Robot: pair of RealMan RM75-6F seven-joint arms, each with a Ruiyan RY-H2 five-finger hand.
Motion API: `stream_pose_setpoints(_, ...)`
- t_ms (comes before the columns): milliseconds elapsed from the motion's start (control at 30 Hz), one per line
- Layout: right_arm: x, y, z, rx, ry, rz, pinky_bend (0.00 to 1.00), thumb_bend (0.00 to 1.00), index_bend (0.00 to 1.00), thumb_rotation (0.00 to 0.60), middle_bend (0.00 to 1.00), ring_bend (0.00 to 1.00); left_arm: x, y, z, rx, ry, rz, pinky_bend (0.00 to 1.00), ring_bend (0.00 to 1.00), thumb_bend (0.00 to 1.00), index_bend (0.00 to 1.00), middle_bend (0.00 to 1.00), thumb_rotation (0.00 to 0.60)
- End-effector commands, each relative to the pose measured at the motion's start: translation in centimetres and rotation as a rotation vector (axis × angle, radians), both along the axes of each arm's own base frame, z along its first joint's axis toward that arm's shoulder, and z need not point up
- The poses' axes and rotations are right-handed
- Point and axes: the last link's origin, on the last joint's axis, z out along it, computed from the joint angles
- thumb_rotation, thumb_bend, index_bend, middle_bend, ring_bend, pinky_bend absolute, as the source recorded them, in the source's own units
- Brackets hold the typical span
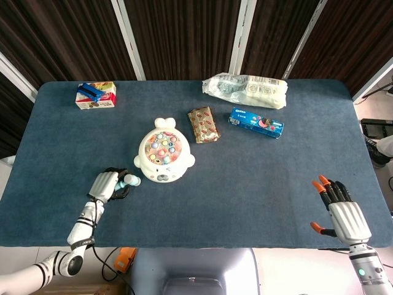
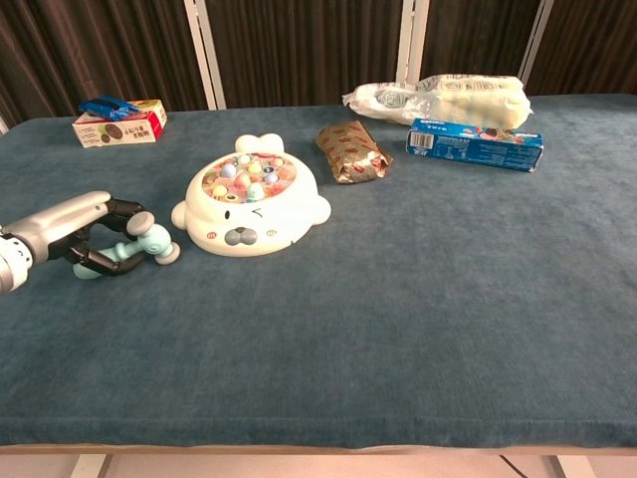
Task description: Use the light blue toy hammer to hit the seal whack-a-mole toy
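Lying low on the blue table [image 1: 245, 184], the light blue toy hammer [image 2: 139, 246] had its long axis running roughly left to right, its head end pointed toward the seal whack-a-mole toy [image 1: 163, 158] and its handle end buried in the left hand [image 1: 106, 186]. In the chest view the rounded hammer head [image 2: 159, 245] sat just beside the seal toy's left flipper, near it but apart from it. Whether the hammer rested on the cloth or was lifted slightly could not be told.

The left hand had its dark fingers [image 2: 111, 214] curled around the handle, gripping it. The right hand [image 1: 344, 212] lay at the near right corner of the table, well apart from everything else, holding nothing, its orange-tipped fingers [image 1: 320, 185] spread apart and pointed away from the robot; only the head view showed it.

The seal toy stood left of the table's middle, face toward the robot, coloured pegs on its top. Beyond it lay a brown snack packet [image 1: 203, 124], a blue biscuit box [image 1: 256, 123] and a white plastic bag [image 1: 245, 90]. A small carton [image 1: 96, 96] with a blue clip on it sat at the far left.
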Motion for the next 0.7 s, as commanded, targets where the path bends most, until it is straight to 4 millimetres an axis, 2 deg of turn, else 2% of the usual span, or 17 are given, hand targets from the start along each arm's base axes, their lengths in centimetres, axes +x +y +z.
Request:
stream_pose_setpoints(33,0.0,0.0,0.03,-0.001,0.0,0.001,0.0,0.29,0.0,0.6,0.0,0.0,0.09,0.02,-0.1,-0.003,0.002,0.002,0.22,0.29,0.43,0.38,0.38,0.591)
stream_pose_setpoints(700,0.01,0.02,-0.06,0.001,0.003,-0.001,0.0,0.29,0.0,0.6,0.0,0.0,0.03,-0.01,-0.06,-0.007,0.009,0.011,0.23,0.33,0.52,0.42,0.42,0.582)
